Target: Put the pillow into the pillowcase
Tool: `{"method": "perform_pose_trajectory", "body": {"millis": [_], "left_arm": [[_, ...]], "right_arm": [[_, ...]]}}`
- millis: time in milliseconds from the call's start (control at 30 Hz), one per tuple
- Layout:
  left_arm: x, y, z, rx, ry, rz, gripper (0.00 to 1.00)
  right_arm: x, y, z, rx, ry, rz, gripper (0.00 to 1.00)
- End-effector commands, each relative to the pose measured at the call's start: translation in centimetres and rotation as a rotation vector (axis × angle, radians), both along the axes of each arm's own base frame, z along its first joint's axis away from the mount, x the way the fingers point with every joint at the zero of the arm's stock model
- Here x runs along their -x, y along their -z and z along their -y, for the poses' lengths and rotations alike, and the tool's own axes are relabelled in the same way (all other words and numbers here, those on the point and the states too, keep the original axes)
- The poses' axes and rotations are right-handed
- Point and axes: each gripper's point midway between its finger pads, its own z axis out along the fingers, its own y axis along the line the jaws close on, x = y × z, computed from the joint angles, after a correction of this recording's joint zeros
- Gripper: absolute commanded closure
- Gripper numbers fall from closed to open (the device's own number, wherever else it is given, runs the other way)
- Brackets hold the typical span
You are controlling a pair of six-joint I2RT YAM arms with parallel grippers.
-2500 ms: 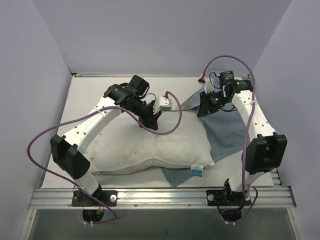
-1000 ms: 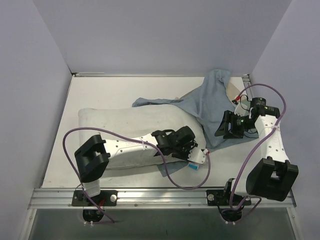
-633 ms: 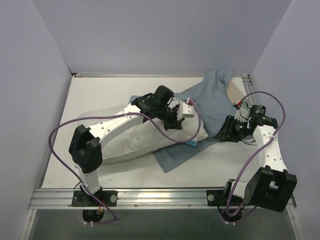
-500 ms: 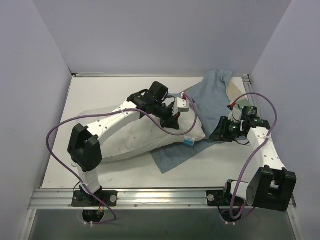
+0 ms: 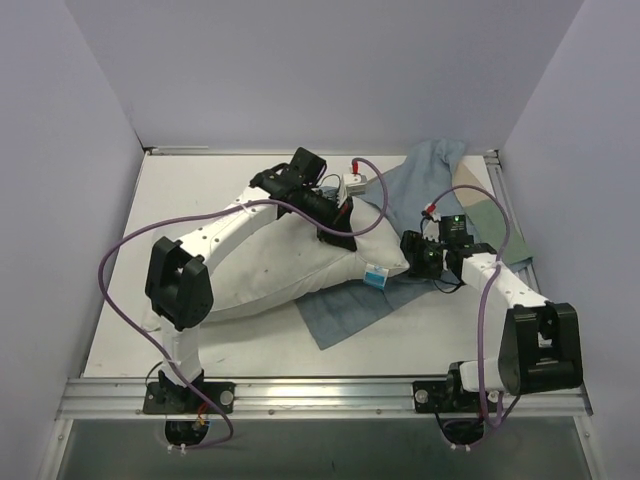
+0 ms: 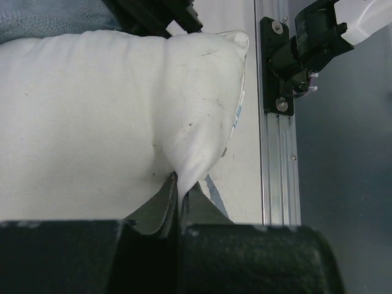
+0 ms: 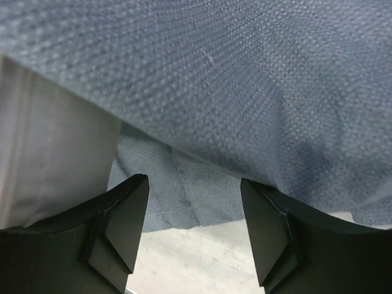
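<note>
**On a pale worktop (image 5: 200, 190), the pillow (image 5: 290, 275) lies outside the pillowcase (image 5: 430, 190).**

The plump white pillow lies slantwise mid-worktop, its right end resting on a flap of the blue-grey pillowcase, most of which is bunched toward the far right corner. The pillow looks light and squashy, likely to sag from a single pinch, so a corner or edge seam is the best hold. The pillowcase looks thin, limp and prone to slipping, and is best gripped at the hem of its mouth. The left pincer (image 6: 179, 184) is closed on a fold of the pillow's upper edge. The right pincer (image 7: 193, 214) gapes wide at the cloth by the pillow's right corner, gripping nothing. The pillowcase's opening cannot be made out, and the left arm hides part of the pillow.
</note>
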Motion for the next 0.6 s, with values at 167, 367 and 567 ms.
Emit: {"method": "perform_pose_trajectory", "body": {"millis": [167,367,567], "left_arm": [[0.9,-3.7,0.4,0.092,0.032,-0.045,1.0],[0.7,-2.9,-0.4,0.057,-0.008,-0.051,1.0],[-1.9,0.5,-1.9,-0.1,-0.148,0.053,1.0]], "right_arm": [[-3.9,1.9,-1.7,0.066,0.047,0.049,0.38],[-5.0,4.6,-1.5,0.109,0.072,-0.046,0.66],[-3.4,-1.8,-1.8,-0.117,-0.006,-0.032,1.0]]}}
